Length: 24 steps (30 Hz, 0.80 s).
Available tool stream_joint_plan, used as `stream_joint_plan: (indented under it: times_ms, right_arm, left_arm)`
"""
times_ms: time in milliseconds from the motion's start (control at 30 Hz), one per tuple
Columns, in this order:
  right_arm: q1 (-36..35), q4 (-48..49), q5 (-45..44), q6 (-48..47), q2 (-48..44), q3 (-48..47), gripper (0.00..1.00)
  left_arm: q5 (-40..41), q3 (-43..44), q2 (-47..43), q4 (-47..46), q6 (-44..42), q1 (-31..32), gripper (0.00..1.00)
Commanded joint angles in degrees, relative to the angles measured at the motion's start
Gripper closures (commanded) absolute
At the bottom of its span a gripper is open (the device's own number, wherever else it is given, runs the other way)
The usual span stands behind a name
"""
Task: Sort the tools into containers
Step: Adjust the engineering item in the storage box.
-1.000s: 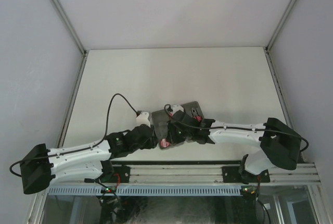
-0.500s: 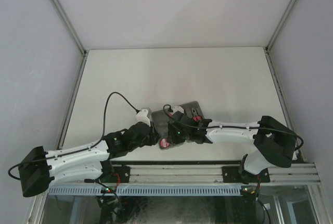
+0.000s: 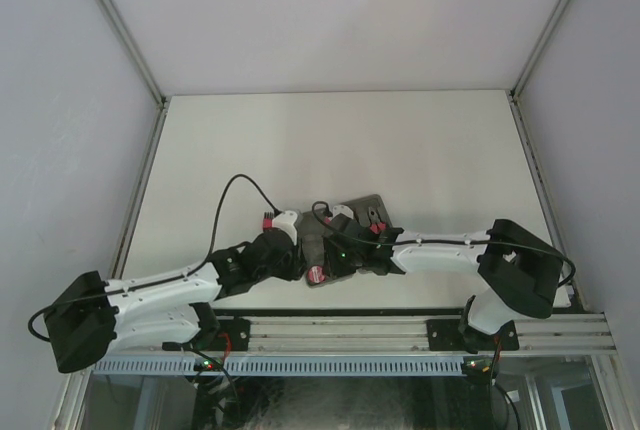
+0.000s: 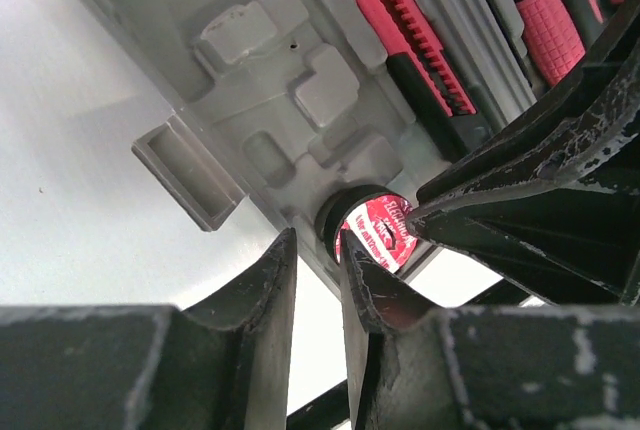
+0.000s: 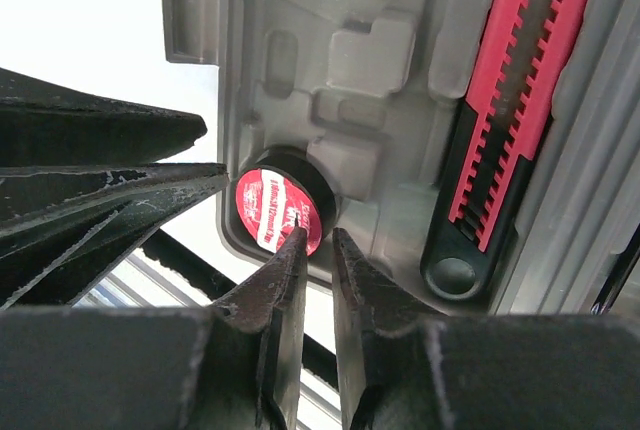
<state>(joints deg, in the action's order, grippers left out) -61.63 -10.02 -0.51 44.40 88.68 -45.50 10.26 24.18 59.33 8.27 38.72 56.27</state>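
The grey tool case lies open near the table's front edge, and both grippers meet at its near corner. The round red disc sits in a round slot at that corner; it also shows in the left wrist view and the right wrist view. A red-and-black toothed tool lies in a long slot beside it. Red-handled tools lie further in. My left gripper is nearly shut and empty, at the case rim. My right gripper is nearly shut, one fingertip over the disc's edge.
The silver rail with both arm bases runs just in front of the case. White enclosure walls stand at the left, the right and the back of the white table. The right gripper's black fingers cross the left wrist view.
My left gripper has turned slightly at the case's near-left corner. My right arm has come down slightly over the disc. The case has stayed put.
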Motion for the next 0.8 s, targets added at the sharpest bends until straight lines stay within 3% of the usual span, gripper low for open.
stream_joint_plan:
  times_ms: [0,767]
  right_arm:
    - [0.2,1.5,0.4,0.7,0.3,-1.2,0.85]
    - [0.6,1.6,1.4,0.3,1.0,-1.2,0.91]
  left_arm:
    - [-2.3,3.0,1.1,-2.5,-3.3,-0.4,0.73]
    - [-4.3,5.1,6.8,-5.2,-4.9,-0.4,0.80]
